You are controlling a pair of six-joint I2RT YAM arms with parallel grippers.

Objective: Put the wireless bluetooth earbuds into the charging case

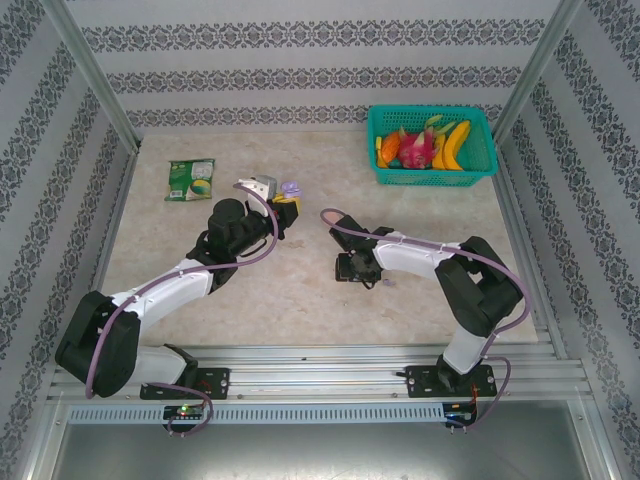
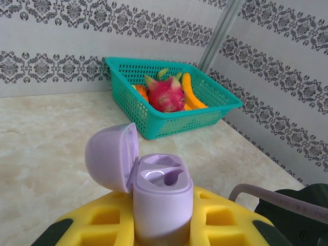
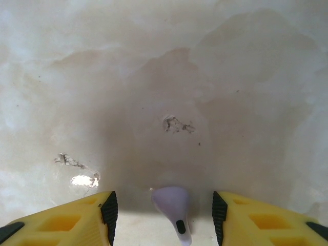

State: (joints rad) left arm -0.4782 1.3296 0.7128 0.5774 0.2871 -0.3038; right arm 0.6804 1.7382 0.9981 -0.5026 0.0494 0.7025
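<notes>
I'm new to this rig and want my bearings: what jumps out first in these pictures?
First, the open purple case, its lid flipped back, held by the left gripper above the middle of the table. Next, the teal basket of bright fruit in the far right corner. Then a small purple earbud between the open fingers of the right gripper.

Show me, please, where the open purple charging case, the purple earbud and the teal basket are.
Purple charging case (image 2: 163, 207), left wrist view, front of its body.
Purple earbud (image 3: 170, 201), right wrist view, its rounded head.
Teal basket (image 2: 184, 123), left wrist view, its near wall.
</notes>
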